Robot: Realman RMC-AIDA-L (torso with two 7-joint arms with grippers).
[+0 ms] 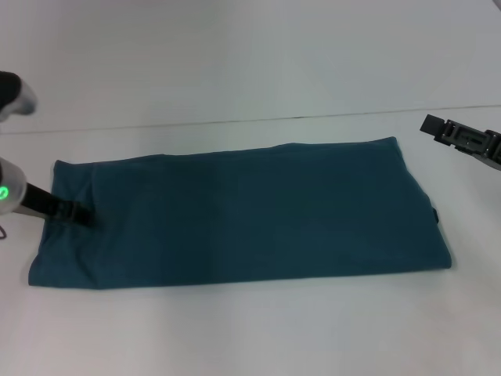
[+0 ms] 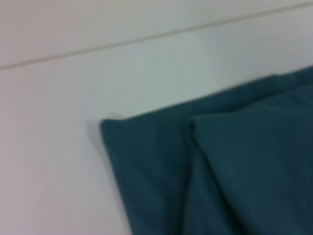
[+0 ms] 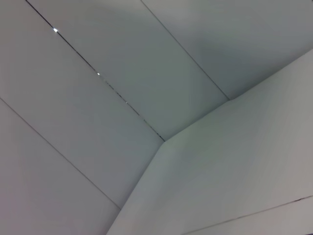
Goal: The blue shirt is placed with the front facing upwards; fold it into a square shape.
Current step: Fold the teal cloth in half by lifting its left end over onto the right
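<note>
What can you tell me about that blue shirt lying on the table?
The blue shirt is a dark teal, soft cotton-looking cloth, already folded into a long flat band lying across the white table. Only plain fabric faces up; no lettering shows. Layered folds overlap at its left end, where the left gripper rests on it. The right gripper hangs clear beyond its right end.

From my station the head view is evenly and softly lit from above. The white surface (image 1: 250,337) is bright but without hard glare, and the blue shirt (image 1: 235,219) casts only a thin shadow along its near edge. A green status light glows on the left arm at the frame's edge. My left wrist view is out of focus, its cloth edges smeared. The right wrist view is dimmer, grey, with two small specular glints.
</note>
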